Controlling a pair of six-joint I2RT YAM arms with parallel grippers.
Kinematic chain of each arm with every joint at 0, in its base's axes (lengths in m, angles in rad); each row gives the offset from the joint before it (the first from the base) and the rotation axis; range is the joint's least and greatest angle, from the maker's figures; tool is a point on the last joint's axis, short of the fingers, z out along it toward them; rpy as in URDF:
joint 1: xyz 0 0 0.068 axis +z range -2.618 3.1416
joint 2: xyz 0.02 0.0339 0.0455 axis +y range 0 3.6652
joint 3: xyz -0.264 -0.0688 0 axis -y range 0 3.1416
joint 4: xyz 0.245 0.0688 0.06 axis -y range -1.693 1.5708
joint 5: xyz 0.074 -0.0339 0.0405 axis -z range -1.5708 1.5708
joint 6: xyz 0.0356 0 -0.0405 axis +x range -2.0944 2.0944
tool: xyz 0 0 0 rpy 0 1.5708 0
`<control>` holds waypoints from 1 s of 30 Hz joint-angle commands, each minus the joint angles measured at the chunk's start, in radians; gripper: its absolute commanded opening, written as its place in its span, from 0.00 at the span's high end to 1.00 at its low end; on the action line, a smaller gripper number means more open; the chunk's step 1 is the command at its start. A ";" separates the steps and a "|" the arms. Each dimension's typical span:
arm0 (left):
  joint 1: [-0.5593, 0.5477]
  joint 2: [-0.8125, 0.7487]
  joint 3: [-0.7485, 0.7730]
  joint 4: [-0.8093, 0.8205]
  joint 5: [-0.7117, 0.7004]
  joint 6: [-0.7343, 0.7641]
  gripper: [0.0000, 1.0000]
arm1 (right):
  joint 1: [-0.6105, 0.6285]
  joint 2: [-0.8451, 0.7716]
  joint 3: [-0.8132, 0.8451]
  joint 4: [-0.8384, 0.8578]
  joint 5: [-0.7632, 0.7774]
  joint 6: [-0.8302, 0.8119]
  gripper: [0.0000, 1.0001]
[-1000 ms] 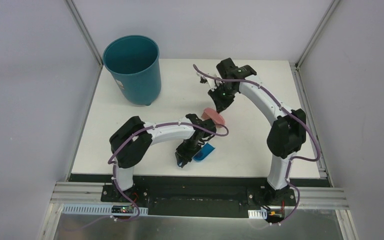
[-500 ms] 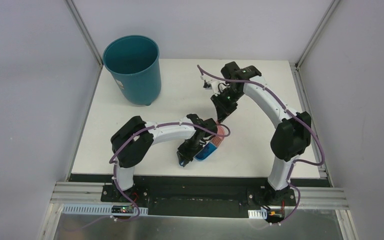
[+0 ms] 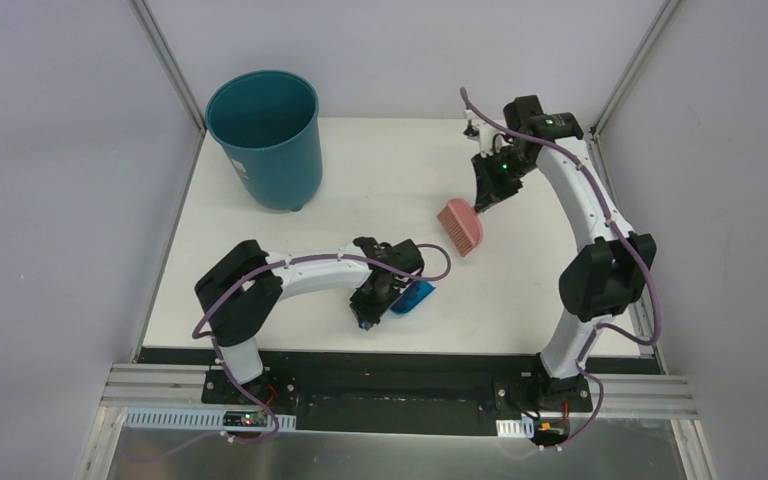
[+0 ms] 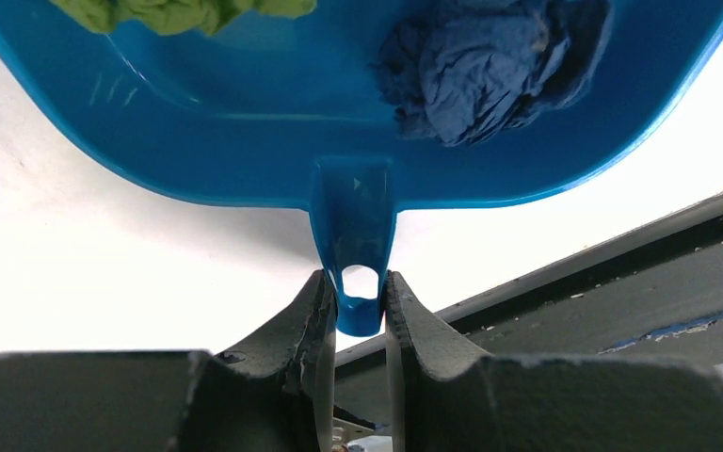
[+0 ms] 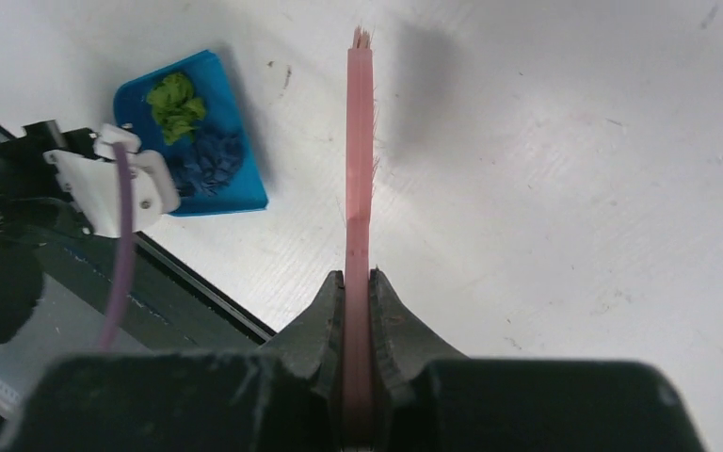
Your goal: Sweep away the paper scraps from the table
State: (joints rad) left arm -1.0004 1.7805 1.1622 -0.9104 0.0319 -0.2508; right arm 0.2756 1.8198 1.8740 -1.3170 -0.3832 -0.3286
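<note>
Now the right fingers [image 5: 325, 325], clenched on the pink brush [image 3: 460, 226], are swinging it off toward two o'clock, leaving the paper scraps [image 4: 490, 66] lying in the blue dustpan [image 3: 412, 297] that the left fingers [image 4: 313, 320] are pinching by its handle, so sweeping seems done.

My right arm [image 3: 582, 205] has swung out of the middle of the tabletop [image 3: 360, 180] toward its far right side. My right gripper [image 3: 484, 190] has carried the pink brush [image 3: 460, 227] along with it. Half a second ago the bristles sat at the mouth of the blue dustpan [image 3: 412, 298]. Now the brush is well apart from it, farther back and to the right. The elbow of my left arm [image 3: 238, 292] has shifted leftward, closer to the near edge.
</note>
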 commanded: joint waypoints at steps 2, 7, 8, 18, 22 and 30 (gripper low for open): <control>0.002 -0.089 -0.035 0.099 -0.010 -0.041 1.00 | -0.106 -0.143 -0.139 0.072 -0.027 0.045 1.00; -0.001 -0.134 -0.017 0.095 -0.027 -0.052 1.00 | -0.163 -0.283 -0.351 0.209 -0.106 0.092 1.00; 0.000 -0.147 -0.011 0.091 -0.040 -0.050 1.00 | -0.165 -0.314 -0.398 0.249 -0.115 0.102 1.00; 0.013 -0.182 0.089 0.004 -0.097 -0.033 1.00 | -0.170 -0.485 -0.729 0.499 -0.242 0.155 1.00; 0.026 -0.192 0.149 -0.047 -0.127 -0.022 1.00 | -0.178 -0.495 -0.828 0.583 -0.282 0.177 1.00; 0.087 -0.234 0.218 -0.087 -0.137 -0.024 1.00 | -0.197 -0.455 -0.852 0.580 -0.319 0.151 1.00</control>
State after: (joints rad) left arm -0.9508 1.6115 1.3075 -0.9691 -0.0788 -0.2836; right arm 0.0864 1.3762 1.0317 -0.8074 -0.6537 -0.1627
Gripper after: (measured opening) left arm 0.204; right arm 0.092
